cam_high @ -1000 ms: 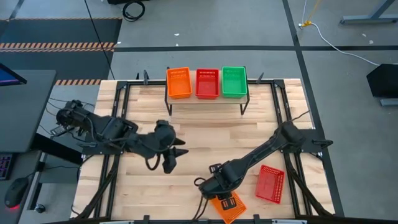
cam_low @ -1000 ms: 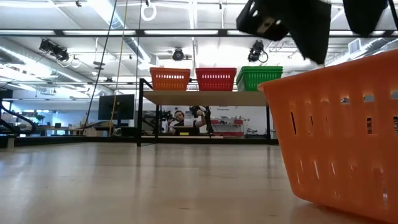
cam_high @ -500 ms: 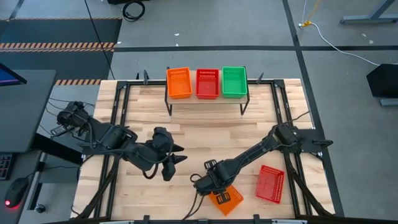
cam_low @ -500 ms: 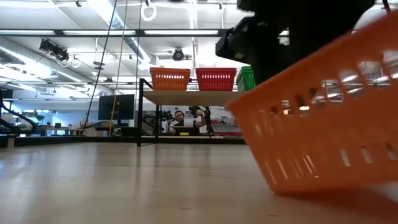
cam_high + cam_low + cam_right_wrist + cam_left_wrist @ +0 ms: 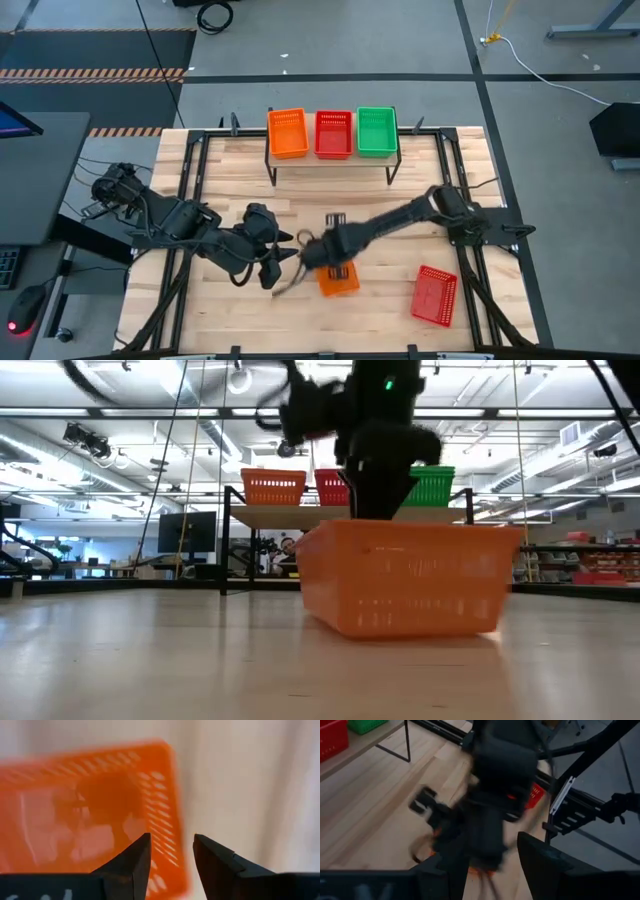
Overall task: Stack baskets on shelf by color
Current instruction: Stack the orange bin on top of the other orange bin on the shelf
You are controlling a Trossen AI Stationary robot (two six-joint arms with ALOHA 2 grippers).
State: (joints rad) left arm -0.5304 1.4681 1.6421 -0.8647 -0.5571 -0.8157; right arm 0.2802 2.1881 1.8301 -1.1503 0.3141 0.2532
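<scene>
An orange basket (image 5: 339, 281) sits level at mid-table, with my right gripper (image 5: 170, 840) part open over it. In the low view I cannot tell whether its bottom (image 5: 410, 628) touches the tabletop. My left gripper (image 5: 288, 252) hovers open just left of it, holding nothing. On the shelf (image 5: 330, 518) at the far edge, an orange basket (image 5: 288, 133), a red one (image 5: 333, 134) and a green one (image 5: 377, 131) rest on their bottoms in a row. Another red basket (image 5: 435, 295) lies on the table near the right edge. My right gripper straddles one short end wall (image 5: 167, 855) of the orange basket, one finger (image 5: 134, 862) inside and the other (image 5: 216, 862) outside. The fingers come from above, pointing steeply down. The basket stays level with its opening up.
Black frame rails (image 5: 455, 170) run along both table sides. The right arm (image 5: 420, 212) stretches across the middle from the right. Bare wood lies between the shelf and the two grippers.
My right gripper has moved the orange basket from the table's near edge toward the middle, going left and toward the far edge, turning as it went. The basket, tipped half a second ago, now sits level.
</scene>
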